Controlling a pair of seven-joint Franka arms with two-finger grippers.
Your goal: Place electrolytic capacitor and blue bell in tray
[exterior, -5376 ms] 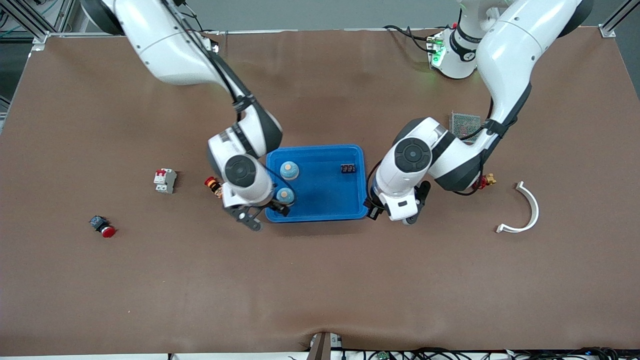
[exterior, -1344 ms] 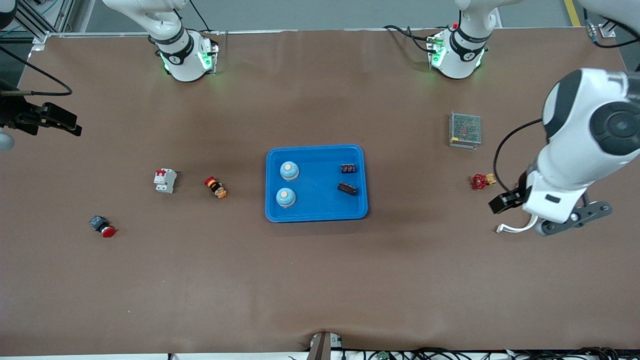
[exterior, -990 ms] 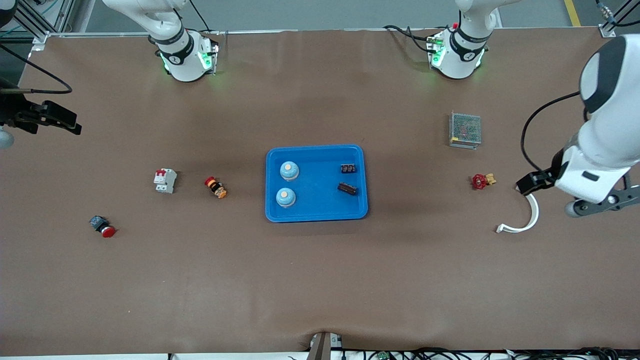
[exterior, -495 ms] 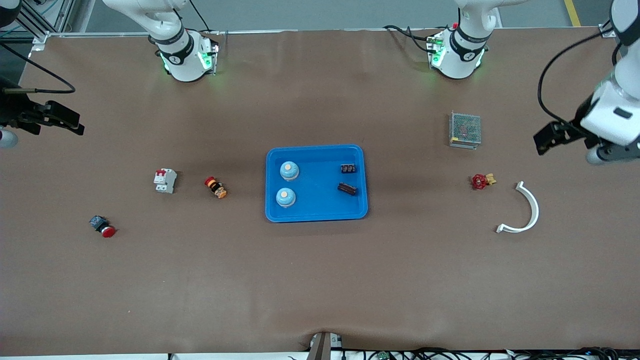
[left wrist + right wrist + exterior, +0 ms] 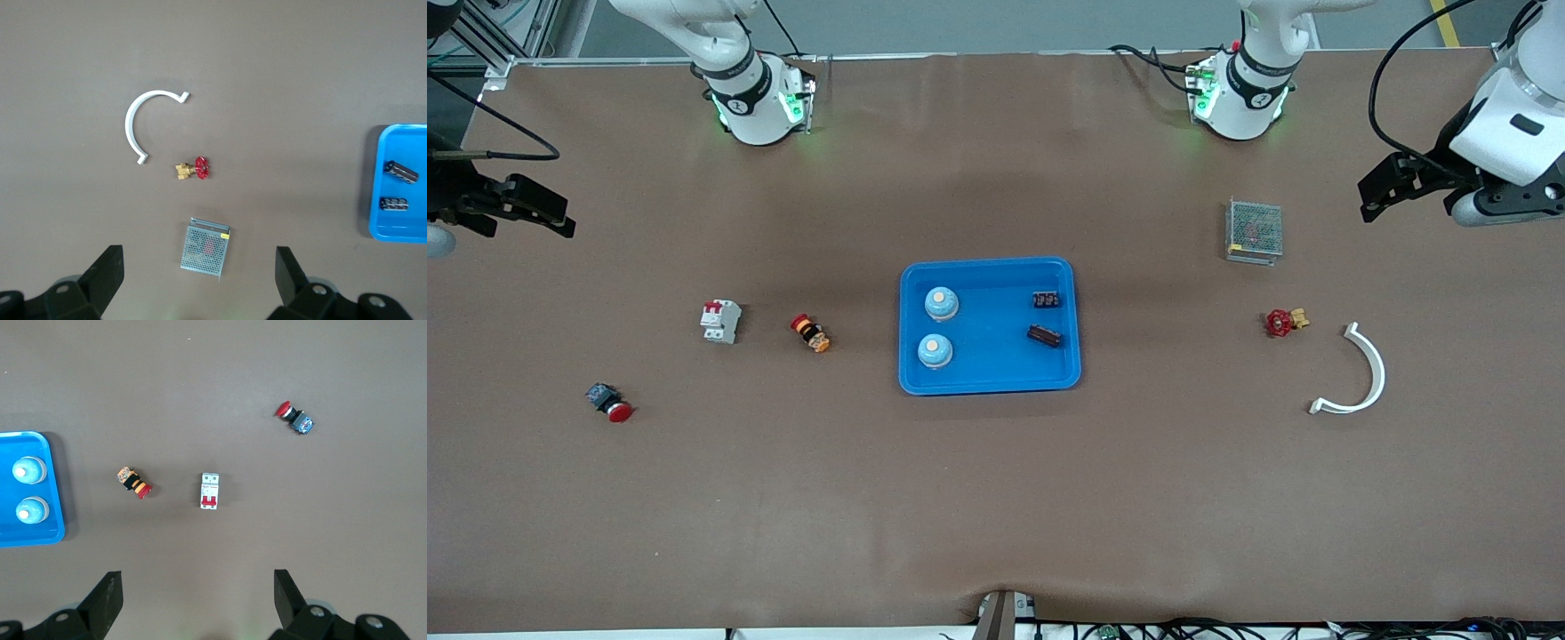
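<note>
Where the brown table (image 5: 996,498) is widest open, at its middle, sits the tray (image 5: 989,384), a shallow bright-blue rectangle with rounded corners and a raised rim, its long axis running between the 2 arms' ends of the table. In it are 2 blue bells (image 5: 941,304) (image 5: 935,350) with pale tops, upright, along the tray's edge toward the right arm's end. 2 dark ribbed parts (image 5: 1047,300) (image 5: 1045,336) lie along the edge toward the left arm's end; the one nearer the front camera is tilted.

The left gripper (image 5: 1383,191) hangs over the table's edge at the left arm's end, jaws spread wide, holding nothing; in the left wrist view its fingers (image 5: 103,277) stand well apart. The right gripper (image 5: 538,209) hangs over the edge at the right arm's end, likewise wide apart and empty, fingers (image 5: 107,597) apart in its wrist view.
</note>
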